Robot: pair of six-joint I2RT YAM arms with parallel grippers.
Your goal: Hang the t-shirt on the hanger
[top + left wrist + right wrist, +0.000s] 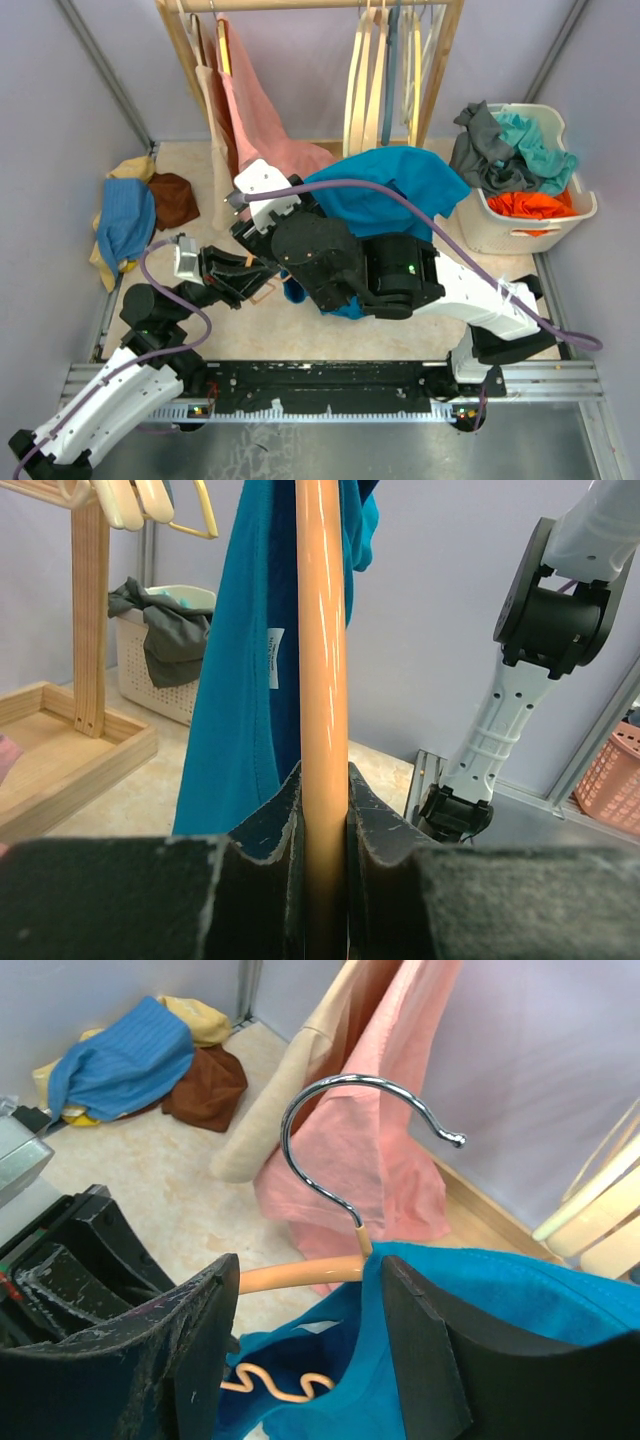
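Your left gripper (322, 792) is clamped tight on the orange hanger (320, 630), which runs straight up the middle of the left wrist view. Your right gripper (305, 1340) has its jaws apart, with the hanger's arm and the edge of the teal t-shirt (520, 1300) between them, low in its view. The t-shirt covers one side of the hanger. The hook (340, 1078) sticks up bare, with a pink garment (390, 1150) behind it.
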